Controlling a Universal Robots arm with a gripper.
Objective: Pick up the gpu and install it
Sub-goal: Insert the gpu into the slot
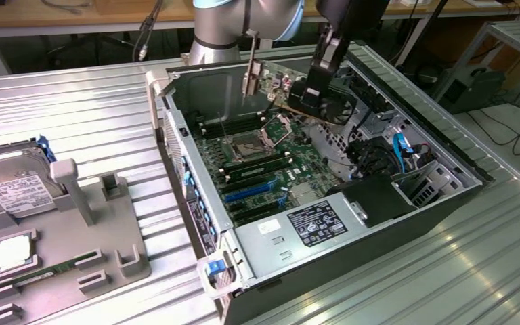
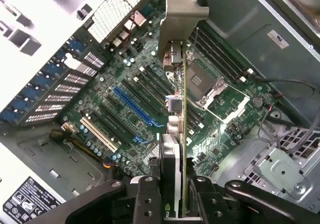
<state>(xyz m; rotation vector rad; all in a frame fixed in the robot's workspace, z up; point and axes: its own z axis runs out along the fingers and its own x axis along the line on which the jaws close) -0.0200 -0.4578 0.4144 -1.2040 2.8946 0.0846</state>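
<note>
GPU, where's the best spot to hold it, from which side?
Pinch the gpu by its flat faces at the end away from the bracket, coming from above, as the tool does now. It is thin, and this leaves the bracket free.

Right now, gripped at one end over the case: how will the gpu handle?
Probably stiff: the gpu runs straight out from the fingers with no sag. Likely fragile: bare board and small parts are exposed. Its metal bracket at the far end may lever it in the grip if it catches the case.
</note>
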